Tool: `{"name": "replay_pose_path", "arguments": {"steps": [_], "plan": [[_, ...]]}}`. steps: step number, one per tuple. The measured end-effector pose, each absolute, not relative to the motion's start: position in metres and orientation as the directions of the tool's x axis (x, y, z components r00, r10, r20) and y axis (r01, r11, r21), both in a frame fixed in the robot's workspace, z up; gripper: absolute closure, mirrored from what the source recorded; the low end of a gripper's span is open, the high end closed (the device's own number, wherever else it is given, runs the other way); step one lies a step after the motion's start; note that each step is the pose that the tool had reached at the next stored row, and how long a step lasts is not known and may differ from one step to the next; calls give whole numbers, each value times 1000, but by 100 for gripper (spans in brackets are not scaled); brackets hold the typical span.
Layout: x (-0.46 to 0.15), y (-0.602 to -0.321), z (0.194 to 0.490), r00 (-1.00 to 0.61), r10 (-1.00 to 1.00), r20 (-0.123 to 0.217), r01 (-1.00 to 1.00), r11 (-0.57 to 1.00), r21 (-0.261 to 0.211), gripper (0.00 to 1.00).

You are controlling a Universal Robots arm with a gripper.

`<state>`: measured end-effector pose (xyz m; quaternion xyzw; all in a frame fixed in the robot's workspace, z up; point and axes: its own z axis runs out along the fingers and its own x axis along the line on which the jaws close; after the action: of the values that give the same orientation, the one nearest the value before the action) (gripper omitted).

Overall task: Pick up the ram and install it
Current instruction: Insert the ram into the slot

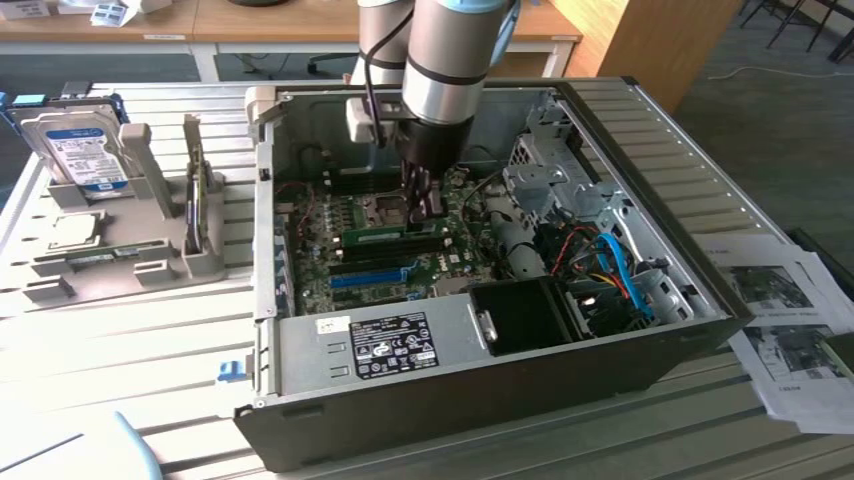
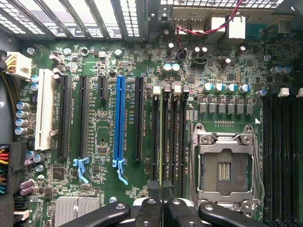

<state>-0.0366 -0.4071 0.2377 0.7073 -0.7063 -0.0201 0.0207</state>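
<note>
Wrist view | claw (image 2: 163, 191) grips ram (image 2: 164, 137) (edge-on) | at memory slots (image 2: 174, 137)

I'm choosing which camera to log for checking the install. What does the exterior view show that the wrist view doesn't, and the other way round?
Exterior view: the arm, the whole open case, a hard drive in a grey holder beside it, printed papers, and the green ram at the memory slots by the claw. Wrist view: the white slot, the empty processor socket close up, and the white connector. Both: the motherboard, the blue slot and the claw.
</note>
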Motion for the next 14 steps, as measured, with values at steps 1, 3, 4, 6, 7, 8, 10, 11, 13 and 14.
{"name": "replay_pose_path", "arguments": {"steps": [1, 3, 4, 6, 7, 8, 10, 11, 13, 14], "plan": [[-37, -407, 237, 1, -1000, 1, -998, -1, 58, 89], [-37, -407, 237, 1, -1000, 1, -998, -1, 58, 89], [-37, -407, 236, 1, -1000, 1, -998, -1, 58, 89], [-37, -407, 236, 1, -1000, 1, -998, -1, 58, 89], [-37, -407, 236, 1, -1000, 1, -998, -1, 58, 89], [-37, -407, 236, 1, -1000, 0, -998, 0, 58, 89], [-37, -407, 236, -1, -1000, -1, -998, 0, 57, 89], [-37, -407, 236, -1, -1000, -1, -998, 1, 57, 89], [-37, -407, 236, -3, -1000, -2, -998, 2, 57, 89], [-37, -407, 236, -3, -1000, -2, -998, 3, 57, 89]]}}
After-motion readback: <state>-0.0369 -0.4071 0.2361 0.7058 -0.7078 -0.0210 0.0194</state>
